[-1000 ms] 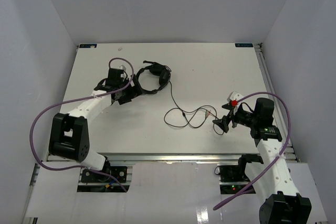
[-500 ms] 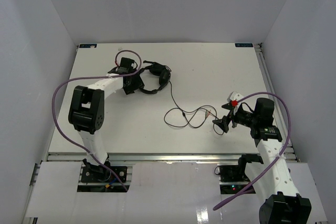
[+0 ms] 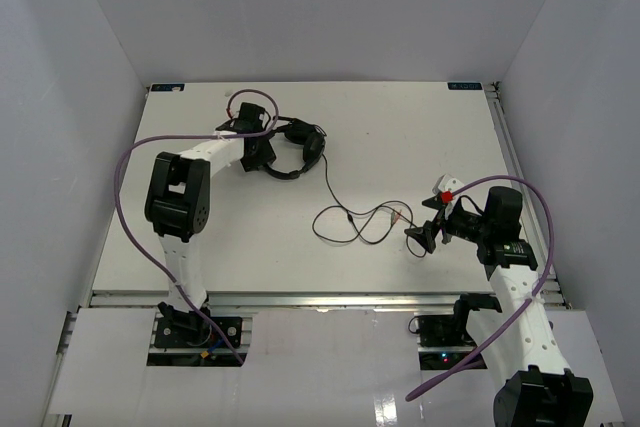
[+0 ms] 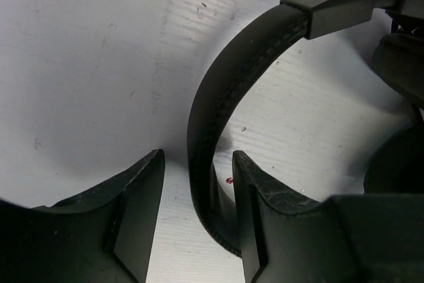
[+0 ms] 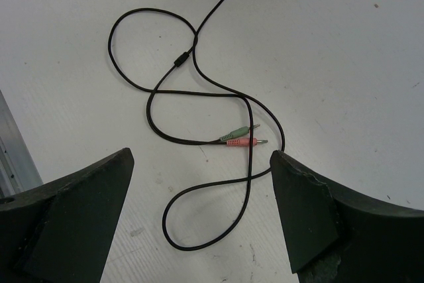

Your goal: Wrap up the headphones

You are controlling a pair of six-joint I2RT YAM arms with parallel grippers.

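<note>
The black headphones (image 3: 297, 152) lie on the white table (image 3: 420, 137) at the back left, their earcups to the right. My left gripper (image 3: 262, 153) straddles the thin headband (image 4: 213, 111). The right finger (image 4: 265, 217) touches the band, while a gap remains at the left finger (image 4: 136, 210), so the left gripper (image 4: 198, 157) is open. The thin black cord (image 3: 350, 222) runs from the headset into loose loops at mid-table. My right gripper (image 3: 421, 237) hovers open over the cord loops (image 5: 152, 107) and the green and pink plugs (image 5: 238, 138), holding nothing; in its own view it (image 5: 202, 156) frames them.
Grey walls close in the table on the left, back and right. A metal rail (image 3: 330, 299) runs along the near edge. A thick purple cable (image 3: 130, 162) arcs beside the left arm, and another purple cable (image 3: 545, 217) loops over the right arm.
My left arm swung toward the back and slid its gripper onto the headband, and its jaws have narrowed around the band. The right arm and the cord have not moved.
</note>
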